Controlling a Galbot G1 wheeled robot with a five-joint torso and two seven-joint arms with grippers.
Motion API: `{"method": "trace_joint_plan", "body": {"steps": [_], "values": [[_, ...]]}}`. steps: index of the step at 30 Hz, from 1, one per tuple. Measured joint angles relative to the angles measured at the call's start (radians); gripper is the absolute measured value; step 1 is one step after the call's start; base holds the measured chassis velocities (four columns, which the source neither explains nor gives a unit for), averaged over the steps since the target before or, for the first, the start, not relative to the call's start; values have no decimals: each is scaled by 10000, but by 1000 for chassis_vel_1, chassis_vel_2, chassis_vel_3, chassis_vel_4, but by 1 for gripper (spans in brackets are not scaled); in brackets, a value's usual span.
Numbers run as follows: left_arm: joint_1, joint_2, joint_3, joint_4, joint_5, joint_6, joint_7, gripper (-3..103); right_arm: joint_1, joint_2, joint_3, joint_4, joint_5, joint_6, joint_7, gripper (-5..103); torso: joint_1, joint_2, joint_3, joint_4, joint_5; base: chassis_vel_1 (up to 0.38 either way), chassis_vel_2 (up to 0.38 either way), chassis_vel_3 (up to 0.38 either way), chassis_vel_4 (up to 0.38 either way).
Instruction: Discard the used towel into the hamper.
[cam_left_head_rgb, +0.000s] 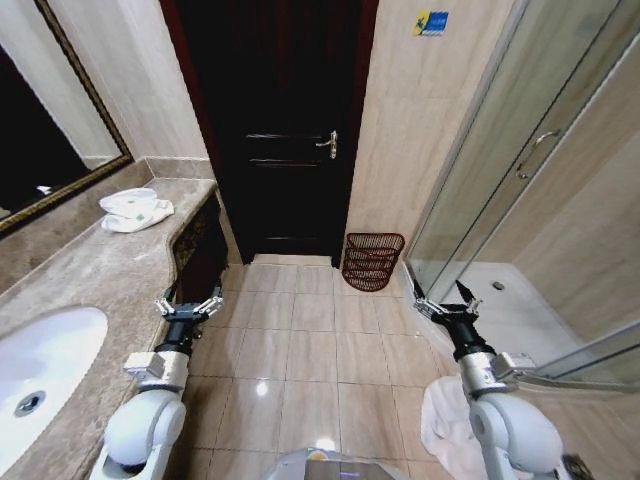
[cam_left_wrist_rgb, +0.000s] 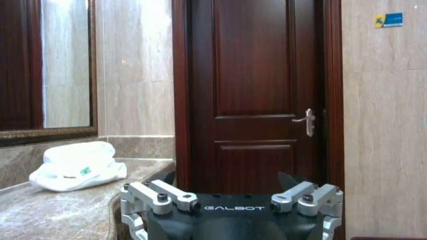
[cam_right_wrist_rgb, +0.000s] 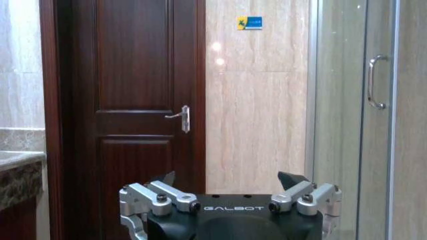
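A white folded towel (cam_left_head_rgb: 135, 210) lies on the marble counter (cam_left_head_rgb: 90, 275) at the far left, below the mirror; the left wrist view has the towel (cam_left_wrist_rgb: 77, 172) too. The hamper (cam_left_head_rgb: 372, 260), a small reddish-brown wire basket, stands on the floor against the wall, right of the dark door. My left gripper (cam_left_head_rgb: 188, 303) hangs open beside the counter's edge, well short of the towel, and holds nothing. My right gripper (cam_left_head_rgb: 446, 305) is open and empty near the shower glass, a little nearer than the hamper. Both point toward the door.
A dark wooden door (cam_left_head_rgb: 285, 130) closes the far wall. A glass shower enclosure (cam_left_head_rgb: 520, 190) fills the right side. A white sink (cam_left_head_rgb: 40, 365) is set into the near counter. A white cloth (cam_left_head_rgb: 445, 420) lies on the floor by my right arm. Tiled floor (cam_left_head_rgb: 310, 340) runs between.
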Motion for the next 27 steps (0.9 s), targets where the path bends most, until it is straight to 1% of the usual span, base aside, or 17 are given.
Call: {"method": "trace_joint_plan", "body": {"steps": [6,9,12,13,15,17,19,21,23,26,27], "values": [[-42,-51,68,59,314,28,114,100,-3,-9,41,-30,25,-23,-54,100,0,0,0,-1,0,0,0,0,0],[3,-57,69,184,378,-102,172,100,-18,-2,70,-182,37,94,-215,100,0,0,0,0,0,0,0,0,0],[145,-58,47,556,360,-404,198,100,-98,16,124,-626,96,506,-534,100,0,0,0,0,1,0,0,0,0],[145,-58,47,556,360,-404,198,100,-98,16,124,-626,96,506,-534,100,0,0,0,0,1,0,0,0,0],[182,-53,-8,918,349,-759,237,100,-104,24,138,-936,134,729,-639,100,0,0,0,-1,0,0,0,0,0],[203,-51,-29,998,342,-859,263,100,-108,24,148,-1016,139,784,-663,100,0,0,0,0,1,0,0,0,0],[297,-44,-73,1230,314,-1153,309,100,-173,13,173,-1101,203,871,-707,100,0,0,0,0,0,0,0,0,0],[338,-41,-76,1294,311,-1264,318,100,-207,-4,181,-1101,242,891,-729,100,0,0,0,0,0,0,0,0,0],[444,-32,-71,1390,369,-1534,360,100,-276,-53,197,-1096,285,1006,-845,100,0,0,0,0,0,0,0,0,0],[474,-55,-56,1390,511,-1590,363,100,-327,-66,188,-1082,280,1066,-900,100,0,0,0,1,0,0,0,0,0],[477,-82,-43,1389,727,-1592,354,100,-366,-66,150,-1081,241,1114,-910,100,0,0,0,0,0,0,0,0,0]]}}
